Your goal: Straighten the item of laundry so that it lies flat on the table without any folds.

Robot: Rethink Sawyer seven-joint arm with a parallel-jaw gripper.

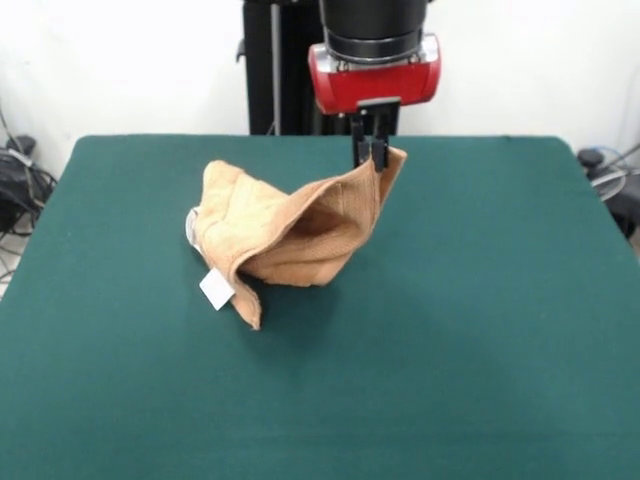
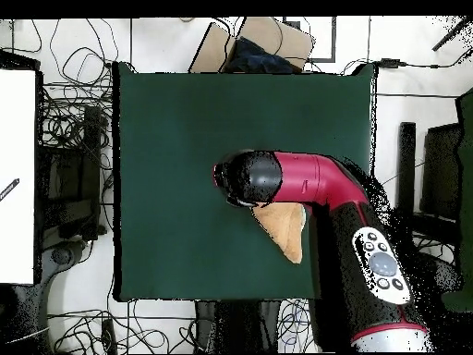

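The orange-tan towel is crumpled and folded, with one corner lifted high and the rest resting on the green table. A white tag hangs at its lower left edge. My gripper is shut on the raised right corner of the towel, holding it above the table. In the overhead view the red arm covers most of the towel, and only a tan wedge shows beside it. The gripper itself is hidden under the arm there.
The table's back edge lies well behind the gripper. Cables and dark equipment lie on the floor beside the table. A cardboard box sits beyond the table's far end in the overhead view.
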